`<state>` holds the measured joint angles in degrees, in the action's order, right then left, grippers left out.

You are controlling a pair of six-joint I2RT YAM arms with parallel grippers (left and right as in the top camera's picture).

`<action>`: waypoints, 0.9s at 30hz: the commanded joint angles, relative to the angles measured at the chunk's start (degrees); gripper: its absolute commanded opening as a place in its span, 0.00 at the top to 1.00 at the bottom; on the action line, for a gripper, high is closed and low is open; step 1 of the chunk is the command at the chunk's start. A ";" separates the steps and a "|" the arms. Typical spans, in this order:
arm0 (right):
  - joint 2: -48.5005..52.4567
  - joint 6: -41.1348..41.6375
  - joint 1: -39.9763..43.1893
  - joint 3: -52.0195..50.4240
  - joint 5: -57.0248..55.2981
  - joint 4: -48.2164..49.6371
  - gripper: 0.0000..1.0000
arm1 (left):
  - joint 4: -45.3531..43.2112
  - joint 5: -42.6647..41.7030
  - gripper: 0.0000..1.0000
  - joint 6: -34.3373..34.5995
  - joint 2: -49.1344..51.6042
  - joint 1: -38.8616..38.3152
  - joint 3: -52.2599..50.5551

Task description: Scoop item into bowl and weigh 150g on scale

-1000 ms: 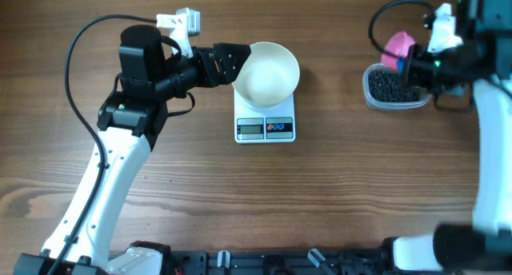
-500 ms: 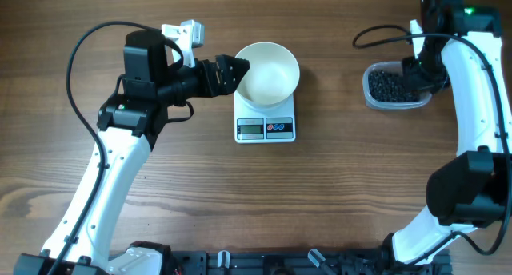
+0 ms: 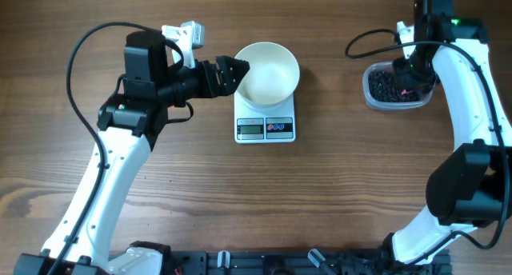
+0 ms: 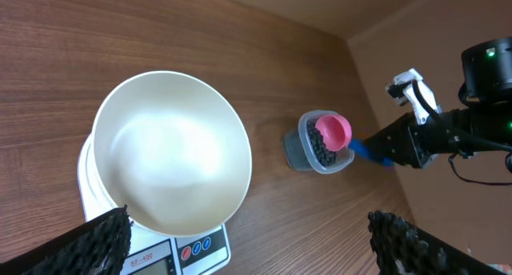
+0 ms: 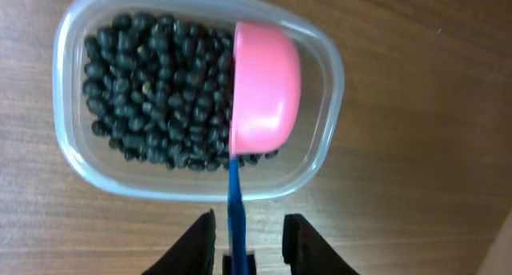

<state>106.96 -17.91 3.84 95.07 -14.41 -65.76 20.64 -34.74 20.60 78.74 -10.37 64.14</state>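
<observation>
Overhead: the right gripper (image 3: 414, 73) now hangs over the clear plastic tub (image 3: 367, 91) at the table's right end. A second ago it carried the pink scoop (image 3: 413, 90) by the tub's far edge. Now only a sliver of pink shows among the black beans (image 3: 384, 85). The left gripper (image 3: 232, 72), spread wide, has drawn back a little. Its tips sit just beside the left rim of the white bowl (image 3: 272, 67), which stands on the kitchen scale (image 3: 266, 125) mid-table. The scale's display is too small to read.

Left wrist: the bowl's inside is bare white, with no beans in it. The tub and scoop lie well apart from it in the distance, with the right gripper behind the scoop's blue handle (image 4: 364, 151).

Right wrist: the scoop lies on the beans at the tub's right side. Its handle runs back between the jaws, which stand parted with a gap on either side, having just loosened from a tight pinch. This looks like the scoop being let go or re-gripped. Nothing has reached the bowl yet, so all of the scooping and weighing remains.

The surface is a brown wood-grain tabletop (image 3: 360, 195), matte, with no stray beans visible on it. A black rail (image 3: 264, 263) at the near edge carries the arm bases. Beyond the table edge, the left wrist view shows a plain brown plane; I cannot tell whether it is wall or floor.
</observation>
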 commanded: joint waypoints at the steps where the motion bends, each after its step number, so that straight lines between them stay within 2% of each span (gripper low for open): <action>1: 0.46 -0.04 -0.11 0.07 0.74 2.47 0.69 | 0.02 0.35 0.00 -1.11 -0.31 0.15 0.37; 2: 0.46 -0.07 -0.11 0.07 0.74 3.23 0.69 | 0.17 0.35 0.00 -1.09 -0.31 0.15 0.37; 3: 0.46 0.02 -0.07 0.07 0.76 4.87 0.57 | 0.26 0.37 0.00 -1.11 -0.31 0.17 0.37; 4: 0.28 0.92 -0.07 0.35 0.74 5.75 0.55 | 0.24 0.37 0.00 -1.11 -0.31 0.15 0.37; 5: -1.05 5.01 -0.04 1.88 0.76 4.94 0.47 | 0.26 0.37 0.00 -1.11 -0.31 0.15 0.37; 10: -17.75 13.11 0.81 3.61 1.66 2.91 0.37 | 1.81 1.53 0.00 -1.11 -0.31 0.15 0.37; 11: -21.22 14.56 1.75 3.61 2.93 2.67 0.28 | 2.40 2.25 0.00 -1.11 -0.31 0.15 0.37; 12: -23.85 15.76 2.97 3.61 5.01 2.49 0.07 | 3.10 3.28 0.00 -1.09 -0.31 0.15 0.37; 15: -27.80 17.57 7.30 2.93 12.74 1.88 0.00 | 4.26 4.00 0.00 -1.09 -0.31 0.15 0.37; 18: -27.67 26.95 12.96 -1.79 18.01 1.86 0.00 | 5.22 4.00 0.00 -1.09 -0.24 0.15 0.37; 20: -27.76 29.35 15.78 -6.58 21.44 3.74 0.00 | 5.77 4.00 0.00 -1.09 -0.20 0.15 0.37; 23: -27.78 30.34 23.04 -21.88 33.59 14.05 0.00 | 6.25 4.02 0.00 -1.11 -0.20 0.15 0.37; 26: -27.80 31.58 31.21 -35.85 41.00 22.82 0.00 | 6.25 4.02 0.00 -1.11 -0.20 0.15 0.37; 27: -27.80 31.56 35.89 -41.77 47.01 27.02 0.00 | 6.25 4.09 0.00 -1.11 -0.20 0.15 0.37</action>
<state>79.55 12.12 33.04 61.93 19.53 -43.99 27.00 -31.09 20.40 78.74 -10.37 64.14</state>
